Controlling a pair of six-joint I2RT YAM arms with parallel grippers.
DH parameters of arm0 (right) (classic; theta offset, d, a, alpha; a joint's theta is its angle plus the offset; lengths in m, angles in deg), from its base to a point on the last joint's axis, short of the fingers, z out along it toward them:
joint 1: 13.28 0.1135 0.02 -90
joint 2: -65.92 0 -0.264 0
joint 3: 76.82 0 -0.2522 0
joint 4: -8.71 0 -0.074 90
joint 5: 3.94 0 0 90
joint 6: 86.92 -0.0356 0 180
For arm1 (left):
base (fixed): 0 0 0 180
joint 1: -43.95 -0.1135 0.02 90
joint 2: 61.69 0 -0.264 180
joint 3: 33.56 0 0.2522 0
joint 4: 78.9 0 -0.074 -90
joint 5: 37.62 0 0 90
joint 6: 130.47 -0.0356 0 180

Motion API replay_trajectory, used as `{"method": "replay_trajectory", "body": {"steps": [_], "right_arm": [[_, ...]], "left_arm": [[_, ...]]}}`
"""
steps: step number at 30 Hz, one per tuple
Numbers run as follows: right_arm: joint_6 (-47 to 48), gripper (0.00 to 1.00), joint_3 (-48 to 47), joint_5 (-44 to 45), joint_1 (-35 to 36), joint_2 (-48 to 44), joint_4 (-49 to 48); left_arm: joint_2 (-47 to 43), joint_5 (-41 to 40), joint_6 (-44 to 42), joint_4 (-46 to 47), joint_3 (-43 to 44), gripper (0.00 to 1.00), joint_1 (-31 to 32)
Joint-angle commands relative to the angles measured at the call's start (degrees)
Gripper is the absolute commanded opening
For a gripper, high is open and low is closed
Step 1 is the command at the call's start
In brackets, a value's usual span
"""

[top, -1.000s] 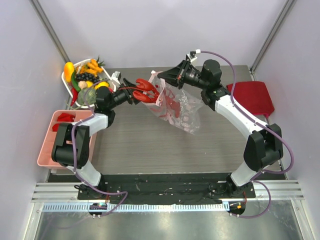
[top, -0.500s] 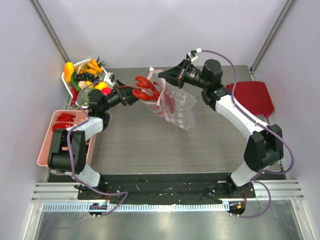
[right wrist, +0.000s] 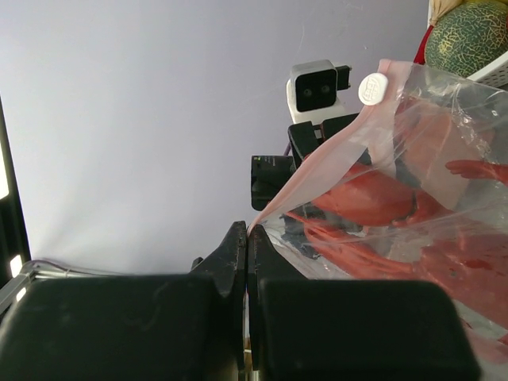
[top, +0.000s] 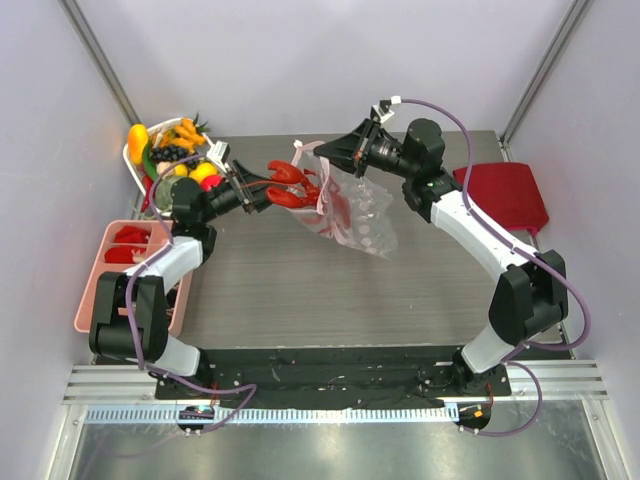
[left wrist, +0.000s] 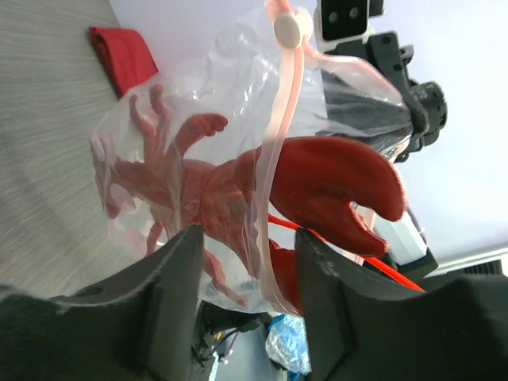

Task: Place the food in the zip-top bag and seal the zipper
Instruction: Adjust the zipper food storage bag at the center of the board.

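The clear zip-top bag hangs in the air from my right gripper, which is shut on its pink zipper strip at one corner. A white slider sits on the strip. The red lobster lies half in the bag. Its body and legs show through the plastic, and its big claw sticks out past the zipper. My left gripper is just left of the claws. Its jaws stand apart, with the bag's edge and a red lobster part between them.
A white basket of toy fruit and vegetables stands at the back left. A pink compartment tray holding red pieces sits along the left edge. A red pad lies at the right. Bare wood-grain table lies below the bag.
My left arm's elbow has swung left and its gripper has drawn back slightly. The bag's lower end has lifted a little. The right gripper keeps its hold.
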Motion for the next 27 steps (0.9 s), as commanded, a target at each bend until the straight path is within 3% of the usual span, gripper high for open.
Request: {"method": "replay_trajectory", "body": {"steps": [1,5,7,11,13,15,19,21,25,27], "right_arm": [[0.4,0.01,-2.9,-0.6,0.5,-3.3,-4.6],[0.3,0.01,-3.3,-0.8,0.9,-3.4,-4.6],[0.9,0.01,-3.1,-0.8,1.0,-3.7,-4.3],[4.5,0.01,-1.7,-0.8,0.9,-4.4,-1.7],[7.1,0.01,-0.6,-0.8,0.5,-5.0,1.7],[13.5,0.01,-1.3,-1.3,0.3,-5.4,5.6],[27.8,0.01,-5.1,1.2,0.4,-7.8,19.8],[32.2,0.01,-6.3,1.5,0.4,-10.1,22.7],[35.9,0.01,-6.0,3.3,0.3,-15.1,24.5],[37.6,0.01,-5.7,4.5,0.3,-17.9,25.9]], "left_arm": [[0.2,1.2,-5.5,-4.3,2.6,0.49,1.9],[0.3,-0.9,-10.6,-11.3,3.4,0.36,2.3],[0.6,-1.0,-9.7,-11.2,3.8,0.19,2.3],[-0.9,-0.8,-7.5,-15.2,7.5,0.0,2.5],[-2.6,-0.6,-11.4,-23.0,13.3,0.0,3.1],[-3.8,-0.8,-16.7,-36.9,17.2,0.0,3.8],[-4.7,-0.6,-27.9,-57.9,27.3,0.0,6.6],[-4.5,-0.6,-28.8,-60.9,30.2,0.0,6.7],[-2.7,-2.1,-37.4,-76.0,39.1,0.0,6.7],[-3.0,-2.2,-37.7,-76.7,42.7,0.0,6.9]]}}
